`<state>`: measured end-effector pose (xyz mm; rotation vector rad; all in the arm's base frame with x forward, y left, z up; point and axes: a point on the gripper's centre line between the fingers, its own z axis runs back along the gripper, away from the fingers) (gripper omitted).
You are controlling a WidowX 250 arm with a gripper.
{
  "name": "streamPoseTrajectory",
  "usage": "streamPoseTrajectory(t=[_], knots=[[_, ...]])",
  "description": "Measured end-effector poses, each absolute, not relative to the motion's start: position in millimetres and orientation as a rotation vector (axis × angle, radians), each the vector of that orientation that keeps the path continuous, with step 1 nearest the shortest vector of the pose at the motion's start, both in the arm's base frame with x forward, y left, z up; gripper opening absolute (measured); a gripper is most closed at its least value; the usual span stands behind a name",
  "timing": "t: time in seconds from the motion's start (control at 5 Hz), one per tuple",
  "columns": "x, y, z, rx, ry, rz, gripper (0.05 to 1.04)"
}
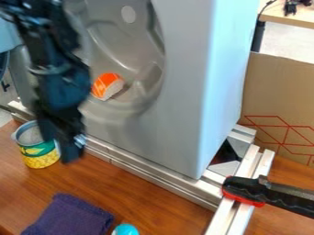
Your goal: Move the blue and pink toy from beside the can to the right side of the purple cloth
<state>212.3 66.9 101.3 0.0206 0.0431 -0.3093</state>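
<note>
Hanging near the yellow-and-green can (40,154), the black gripper (71,149) was over the wooden surface (153,199), though I couldn't tell whether it was wide or narrow. The can stood upright there, behind a dark purple cloth (70,217); an orange-and-white piece (108,86) lay in the grey unit's (184,114) recess.

You have bright, diffuse light. Box (184,101) catches pale glow on right side, front duller; soft shading in hollow (120,41), upper left. Floor (288,41), upper right, near white. Rails (147,168), lower centre, give you muted glints.
</note>
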Motion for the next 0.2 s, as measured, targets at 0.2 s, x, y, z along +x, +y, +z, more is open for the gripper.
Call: streamPoseTrajectory(t=[0.2], knots=[[211.1,115.1,101.5,0.033,0.059,-0.235,1.001]])
